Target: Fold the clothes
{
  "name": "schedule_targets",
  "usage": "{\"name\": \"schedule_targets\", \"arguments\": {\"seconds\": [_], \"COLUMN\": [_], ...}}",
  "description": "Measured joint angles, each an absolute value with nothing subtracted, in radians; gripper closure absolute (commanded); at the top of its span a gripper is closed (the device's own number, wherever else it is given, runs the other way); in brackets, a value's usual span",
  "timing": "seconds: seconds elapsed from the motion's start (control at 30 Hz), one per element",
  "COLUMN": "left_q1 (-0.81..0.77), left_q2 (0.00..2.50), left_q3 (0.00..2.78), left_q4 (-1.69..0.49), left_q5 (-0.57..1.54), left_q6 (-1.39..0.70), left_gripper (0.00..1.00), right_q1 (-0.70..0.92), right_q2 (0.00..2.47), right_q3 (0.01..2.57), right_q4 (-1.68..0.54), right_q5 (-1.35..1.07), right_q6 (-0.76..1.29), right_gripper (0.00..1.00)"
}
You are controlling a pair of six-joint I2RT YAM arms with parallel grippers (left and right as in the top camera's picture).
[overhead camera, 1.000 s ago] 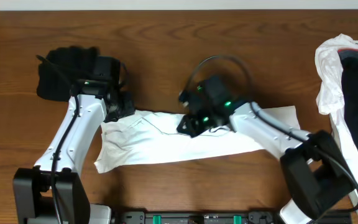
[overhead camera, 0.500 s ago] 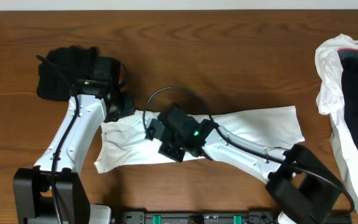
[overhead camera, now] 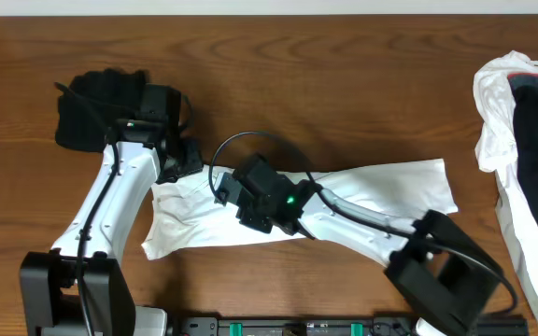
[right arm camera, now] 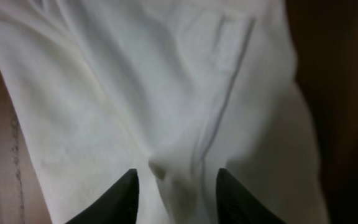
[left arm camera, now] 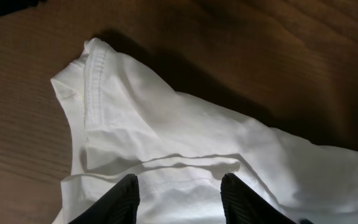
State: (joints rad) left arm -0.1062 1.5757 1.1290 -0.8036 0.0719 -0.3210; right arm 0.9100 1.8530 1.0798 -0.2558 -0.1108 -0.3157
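Cloth of white T-shirt [overhead camera: 400, 179] under half-open left tool [left arm camera: 179, 178] and half-open right tool [right arm camera: 177, 173]

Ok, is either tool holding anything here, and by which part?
Nothing looks held. Both tools are open over the white garment: the left tool at its left end, the right tool above its middle, with fabric lying loose in each gap.

Overhead view straight down on the table [overhead camera: 344, 56], both wrist views close above one white T-shirt [overhead camera: 390, 177]
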Motion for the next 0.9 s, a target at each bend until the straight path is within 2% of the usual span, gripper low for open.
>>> {"name": "schedule_targets", "arguments": {"seconds": [0.17,0.3,0.33,0.9], "left_q1": [-0.106,-0.106,-0.106,-0.106], "left_q2": [1.576,1.576,1.576,1.576], "left_q3": [1.129,1.129,1.129,1.129], "left_q4": [-0.804,-0.804,-0.804,-0.804], "left_q5": [0.072,0.072,0.072,0.072], "left_q6": [-0.321,-0.321,-0.321,-0.321], "left_gripper": [0.55,0.55,0.55,0.55], "right_q1": [0.910,0.910,0.910,0.910], "right_q2": [1.884,1.884,1.884,1.884], "right_q3": [1.080,1.080,1.080,1.080], "right_q4": [-0.229,-0.221,-0.220,-0.329], "right_q5": [-0.125,-0.138,-0.141,-0.378], "right_q6": [-0.307,-0.286,-0.282,-0.221], "right_gripper": [0.70,0.96,0.98,0.99]}}
